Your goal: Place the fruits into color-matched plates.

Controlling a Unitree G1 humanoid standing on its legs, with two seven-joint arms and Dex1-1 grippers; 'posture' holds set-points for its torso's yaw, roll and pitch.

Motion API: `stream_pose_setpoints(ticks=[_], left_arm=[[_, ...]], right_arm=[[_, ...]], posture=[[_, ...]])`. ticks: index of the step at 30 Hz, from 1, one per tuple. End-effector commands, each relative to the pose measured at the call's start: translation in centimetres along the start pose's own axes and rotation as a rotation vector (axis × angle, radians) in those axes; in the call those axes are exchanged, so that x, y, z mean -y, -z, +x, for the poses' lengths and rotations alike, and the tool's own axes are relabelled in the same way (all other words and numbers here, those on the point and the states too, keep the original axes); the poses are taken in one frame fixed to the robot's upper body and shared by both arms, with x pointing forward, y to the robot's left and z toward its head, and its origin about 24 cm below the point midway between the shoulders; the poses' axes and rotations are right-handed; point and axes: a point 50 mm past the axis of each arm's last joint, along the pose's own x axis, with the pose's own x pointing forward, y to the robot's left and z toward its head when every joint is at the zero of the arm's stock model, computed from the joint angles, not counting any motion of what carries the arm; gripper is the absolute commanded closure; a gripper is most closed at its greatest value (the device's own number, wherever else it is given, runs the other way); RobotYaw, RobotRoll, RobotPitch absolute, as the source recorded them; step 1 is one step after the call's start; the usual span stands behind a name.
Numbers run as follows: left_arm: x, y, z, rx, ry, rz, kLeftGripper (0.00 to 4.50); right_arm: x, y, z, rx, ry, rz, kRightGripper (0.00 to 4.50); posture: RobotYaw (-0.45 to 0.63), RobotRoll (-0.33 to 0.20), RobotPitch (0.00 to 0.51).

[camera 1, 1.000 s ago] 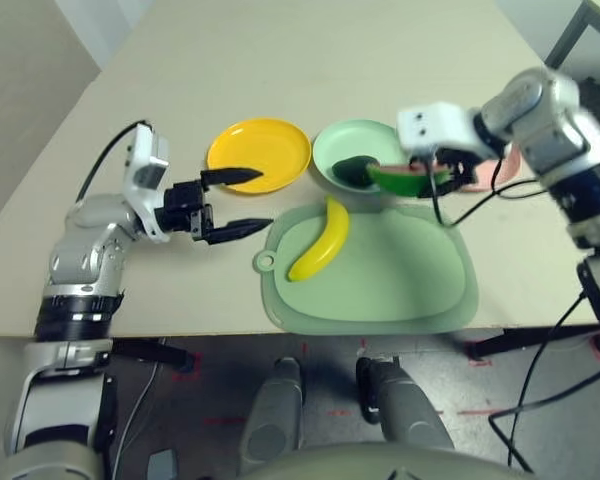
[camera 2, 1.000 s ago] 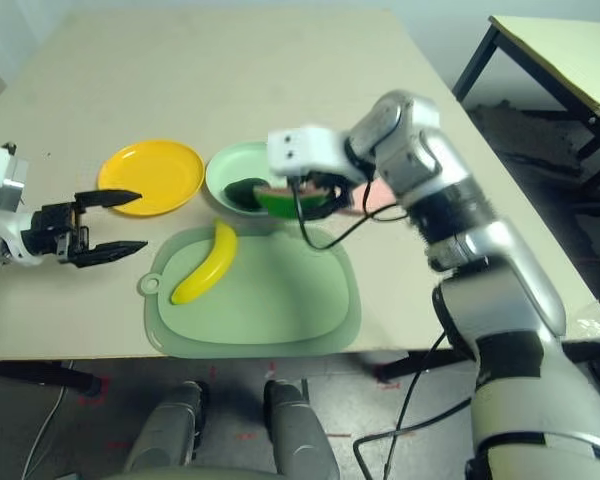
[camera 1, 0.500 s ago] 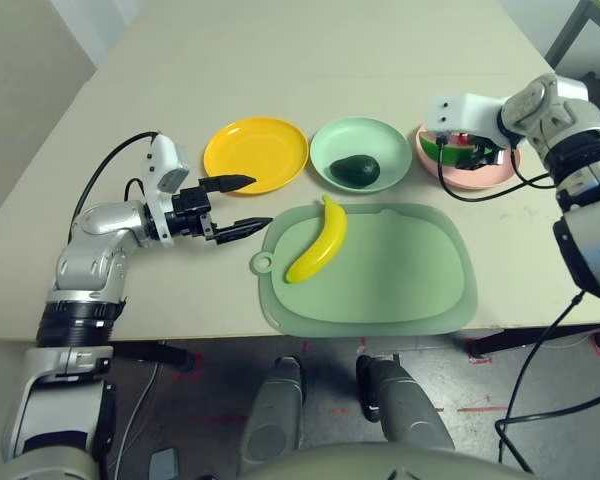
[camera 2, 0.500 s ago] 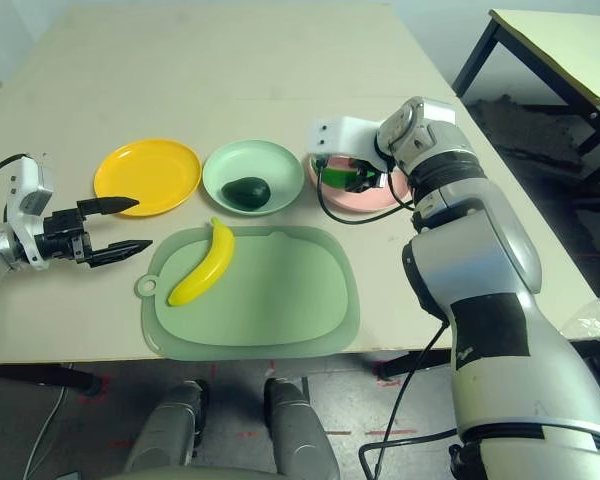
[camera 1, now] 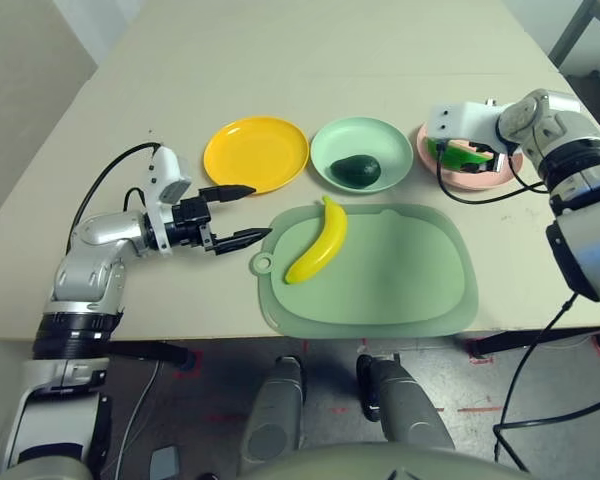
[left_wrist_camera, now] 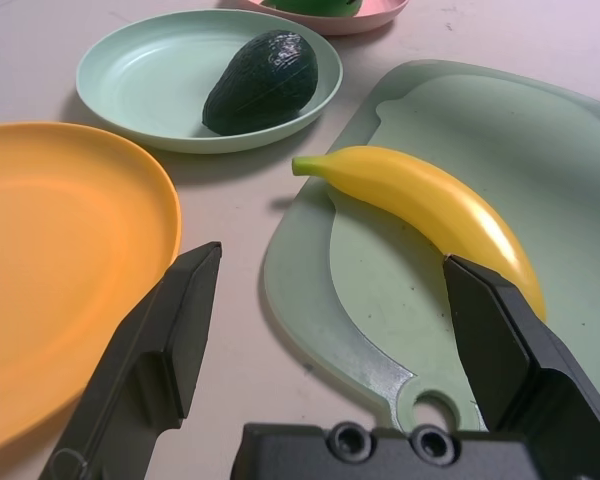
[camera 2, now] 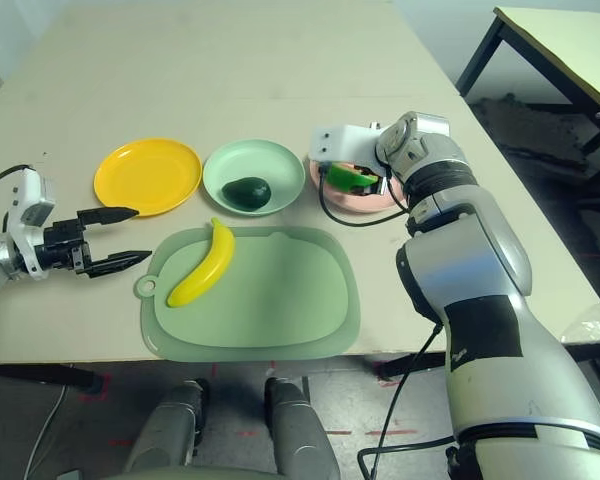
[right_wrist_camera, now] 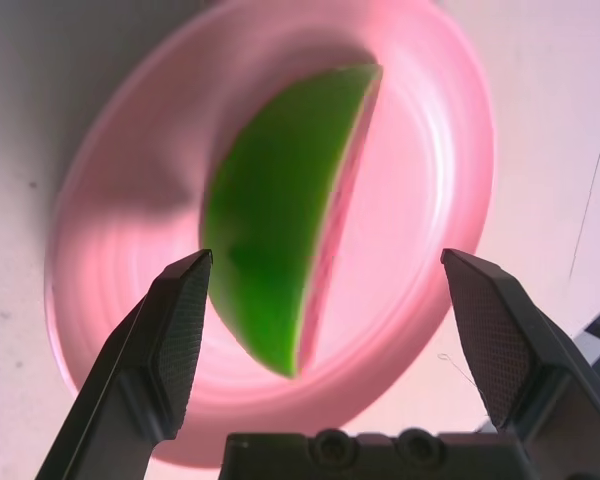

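Watermelon wedge lies in pink plate, avocado in green plate, banana beside empty yellow plate.

Both head eyes look down over the table from the near edge, sharing the whole spread. Left wrist camera sits low at the left, facing right, close on the banana. Right wrist camera hangs just above the pink plate, far right.

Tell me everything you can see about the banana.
The banana is a smooth, glossy yellow toy, plastic by the look, curved, with a narrow stem tip. It lies flat on the left part of the mint green cutting board, its stem end pointing toward the green plate that holds the avocado. Nothing grips it; the left gripper hangs open beside the board.
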Motion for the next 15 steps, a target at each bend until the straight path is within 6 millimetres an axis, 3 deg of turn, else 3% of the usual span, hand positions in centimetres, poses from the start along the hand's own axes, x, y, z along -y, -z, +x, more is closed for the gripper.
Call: stream_pose_setpoints(ticks=[1,5,10,15], left_arm=[[0.0,-0.1,-0.1,-0.027,0.022,0.028,0.0],[-0.2,-0.2,-0.1,-0.031,0.031,0.038,0.0],[-0.4,-0.3,-0.2,-0.038,0.043,0.063,0.0],[-0.6,-0.4,-0.4,-0.041,0.05,0.071,0.0]], right_arm=[[1.1,-0.5,-1.3,0.076,-0.001,0.003,0.02],[1.2,-1.0,-2.0,0.197,-0.054,0.036,0.02],[0.6,-2.1,-3.3,0.565,-0.116,0.176,0.02],[-2.9,-1.9,-5.4,0.825,-0.216,0.343,0.02]], posture=[[0.01,0.0,0.199],[0.0,0.0,0.2],[0.0,0.0,0.202],[0.01,0.0,0.202]])
